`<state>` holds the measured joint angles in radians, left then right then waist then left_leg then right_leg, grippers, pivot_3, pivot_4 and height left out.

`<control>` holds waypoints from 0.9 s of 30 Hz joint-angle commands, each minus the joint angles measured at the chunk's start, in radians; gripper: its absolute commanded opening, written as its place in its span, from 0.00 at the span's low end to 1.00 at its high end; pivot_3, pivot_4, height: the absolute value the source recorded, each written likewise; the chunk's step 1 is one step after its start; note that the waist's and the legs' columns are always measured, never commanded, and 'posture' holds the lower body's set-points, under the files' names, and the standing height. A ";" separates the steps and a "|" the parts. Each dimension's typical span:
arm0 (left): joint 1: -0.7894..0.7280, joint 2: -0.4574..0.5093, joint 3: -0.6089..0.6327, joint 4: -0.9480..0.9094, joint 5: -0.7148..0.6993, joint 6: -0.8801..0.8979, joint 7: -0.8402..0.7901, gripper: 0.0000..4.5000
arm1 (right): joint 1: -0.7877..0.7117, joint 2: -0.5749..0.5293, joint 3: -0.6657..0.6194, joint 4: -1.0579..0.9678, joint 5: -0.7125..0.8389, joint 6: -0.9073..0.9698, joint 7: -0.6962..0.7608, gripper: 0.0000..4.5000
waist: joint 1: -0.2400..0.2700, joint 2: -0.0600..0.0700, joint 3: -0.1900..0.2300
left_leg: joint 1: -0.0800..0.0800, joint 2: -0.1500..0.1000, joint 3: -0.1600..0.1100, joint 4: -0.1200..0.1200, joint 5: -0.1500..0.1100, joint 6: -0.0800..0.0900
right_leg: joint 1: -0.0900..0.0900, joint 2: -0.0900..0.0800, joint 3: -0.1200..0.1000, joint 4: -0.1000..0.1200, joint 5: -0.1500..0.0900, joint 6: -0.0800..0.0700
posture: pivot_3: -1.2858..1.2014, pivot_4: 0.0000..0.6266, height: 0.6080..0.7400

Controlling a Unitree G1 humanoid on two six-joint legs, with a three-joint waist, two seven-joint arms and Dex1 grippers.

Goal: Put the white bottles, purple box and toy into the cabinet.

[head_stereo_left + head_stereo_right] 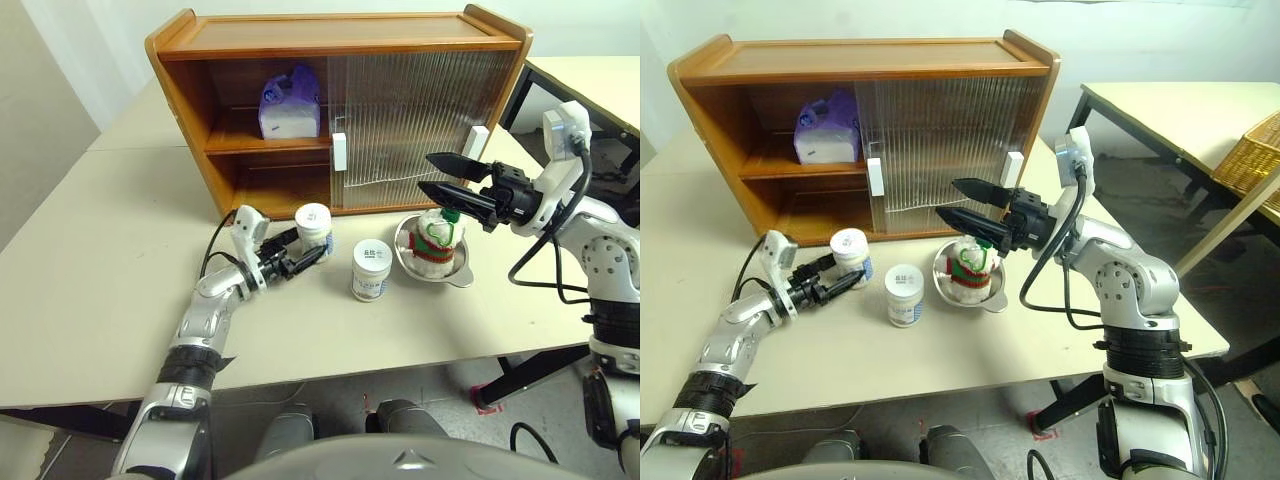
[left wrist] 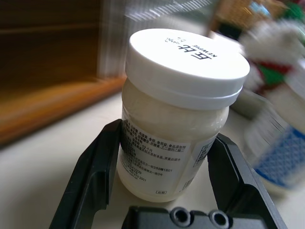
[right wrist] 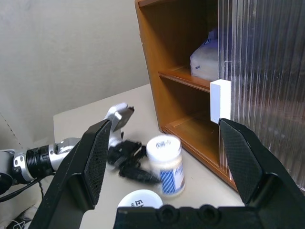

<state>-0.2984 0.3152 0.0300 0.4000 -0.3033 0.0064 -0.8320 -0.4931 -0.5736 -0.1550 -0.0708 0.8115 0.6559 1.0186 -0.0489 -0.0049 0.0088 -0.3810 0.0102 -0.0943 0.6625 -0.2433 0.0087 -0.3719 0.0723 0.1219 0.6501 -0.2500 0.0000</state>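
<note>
Straddling the far white bottle (image 2: 183, 119): left gripper (image 1: 305, 256) fingers (image 2: 90, 181) on both sides of it, in contact, bottle gripped.
Right gripper (image 1: 432, 175) fingers spread wide, empty, above the toy (image 1: 438, 238) in a metal bowl (image 1: 460, 275). Second white bottle (image 1: 371, 270) on the table (image 1: 90, 270), near and right of the first. Purple box (image 1: 290, 103) on the cabinet (image 1: 340, 45) upper shelf, left side.

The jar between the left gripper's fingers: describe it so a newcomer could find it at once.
Start at the wooden cabinet on the table. In front of its open lower shelf stands a white jar, with the left gripper around it. The second jar stands apart, nearer the table's front edge, beside the metal bowl and farther from the cabinet.
</note>
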 commanded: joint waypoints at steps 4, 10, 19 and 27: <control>-0.132 -0.010 0.089 0.024 -0.033 0.029 0.113 0.68 | -0.010 0.000 0.000 0.006 -0.006 -0.009 0.012 1.00 | 0.005 0.000 0.000 | 0.000 -0.002 0.000 0.001 0.000 0.000 | 0.000 0.000 0.000 0.000 0.000 0.001 | 0.49 0.00 1.00; -0.215 -0.013 0.087 0.148 0.030 0.013 0.194 0.68 | -0.010 0.000 0.006 0.005 -0.015 -0.012 0.013 1.00 | 0.005 0.000 0.000 | 0.001 -0.003 0.000 0.001 0.000 0.000 | 0.002 0.000 0.001 -0.001 0.000 0.004 | 0.49 0.00 1.00; -0.310 -0.027 0.086 0.326 0.080 -0.028 0.263 0.68 | -0.014 0.004 0.002 -0.002 -0.009 -0.008 0.004 1.00 | 0.005 -0.001 0.001 | 0.001 -0.004 0.000 0.001 0.001 0.002 | 0.002 -0.001 0.001 -0.001 0.002 0.006 | 0.48 0.00 1.00; -0.396 -0.050 0.070 0.493 0.144 -0.077 0.373 0.68 | -0.013 -0.006 -0.002 0.000 -0.009 -0.010 0.012 1.00 | 0.005 -0.001 0.001 | 0.001 -0.006 0.001 0.002 0.002 0.004 | 0.003 -0.001 0.001 -0.002 0.003 0.008 | 0.48 0.00 1.00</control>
<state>-0.6708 0.2719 0.1042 0.8592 -0.1828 -0.0511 -0.4779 -0.4967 -0.5712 -0.1534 -0.0670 0.8086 0.6482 1.0267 -0.0438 -0.0061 0.0096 -0.3803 0.0036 -0.0933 0.6645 -0.2408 0.0126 -0.3687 0.0717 0.1232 0.6484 -0.2472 0.0086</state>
